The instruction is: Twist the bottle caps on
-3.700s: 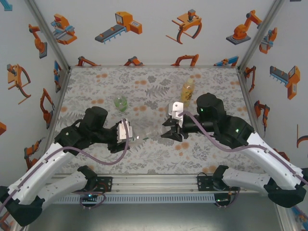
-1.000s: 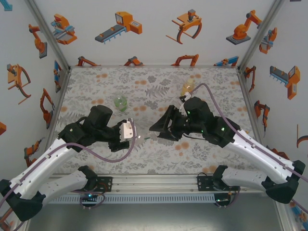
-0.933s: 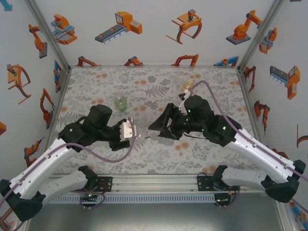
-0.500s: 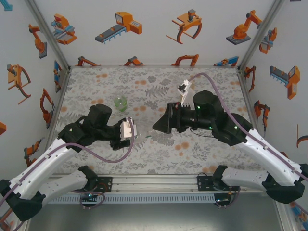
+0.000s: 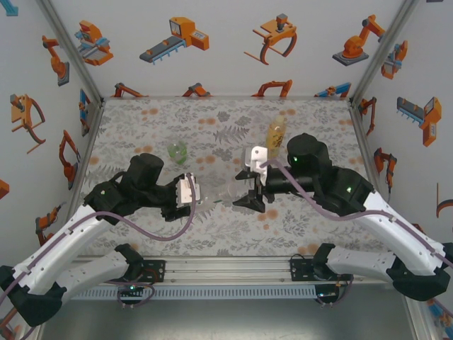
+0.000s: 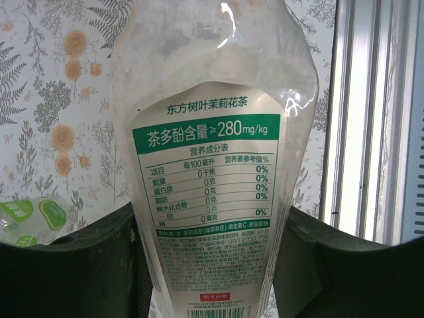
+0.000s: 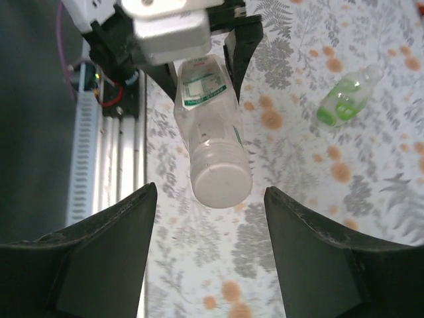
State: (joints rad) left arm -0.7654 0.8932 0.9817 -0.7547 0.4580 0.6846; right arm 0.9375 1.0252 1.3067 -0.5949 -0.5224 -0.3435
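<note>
My left gripper [image 6: 209,218] [image 5: 200,198] is shut on the clear bottle [image 6: 212,152] with the green-white label and holds it tilted above the table, neck raised toward the right arm. A whitish bottle cap [image 7: 220,179] sits on that neck. My right gripper [image 7: 209,191] [image 5: 244,193] faces the cap end-on and stands open. Its fingers [image 7: 112,245] flank the cap just short of it and touch nothing. The amber bottle [image 5: 276,131] stands upright behind the right arm. Further left, the squat green-tinted bottle [image 5: 177,150] [image 7: 344,99] stands on the table.
The patterned table [image 5: 212,127] is walled by white panels on three sides. An aluminium rail [image 5: 226,269] with the arm bases runs along the near edge. Both arms meet over the middle of the table.
The right wrist has rolled back round, its camera now on the far-left side of the gripper, and its fingers stand off the cap. The left arm and bottle have stayed still.
</note>
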